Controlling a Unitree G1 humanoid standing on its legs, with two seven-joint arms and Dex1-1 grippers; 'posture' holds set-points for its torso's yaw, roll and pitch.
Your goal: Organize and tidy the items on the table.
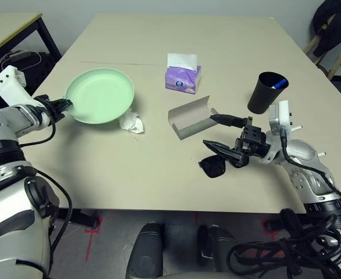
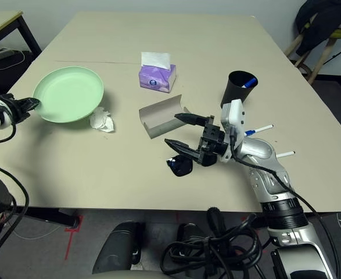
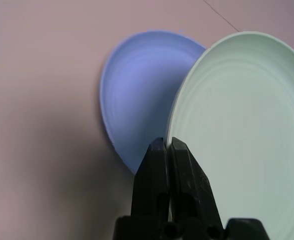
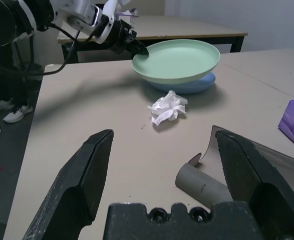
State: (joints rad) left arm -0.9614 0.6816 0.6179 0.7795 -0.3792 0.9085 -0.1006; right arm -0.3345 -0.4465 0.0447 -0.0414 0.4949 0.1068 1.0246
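My left gripper [image 1: 67, 105] is shut on the near-left rim of the pale-green plate [image 1: 100, 95]. In the right wrist view this plate [image 4: 179, 60] is held tilted just above the light-blue plate [image 4: 194, 85]. The crumpled white tissue [image 1: 132, 123] lies on the table [image 1: 118, 174] beside the plates. My right gripper [image 1: 210, 129] stands open and holds nothing. It is just above the black sunglasses [image 1: 214, 166] and next to the open grey glasses case [image 1: 190, 116]. A black cup [image 1: 266, 92] behind it holds a white-blue pen [image 1: 279, 84]. Two more pens [image 2: 260, 129] lie by my right forearm.
A purple tissue box [image 1: 183, 78] stands at mid-table behind the case. A smaller desk with black legs [image 1: 13, 29] is at the far left, and a chair [image 1: 336, 40] at the far right. The table's front edge runs close under the sunglasses.
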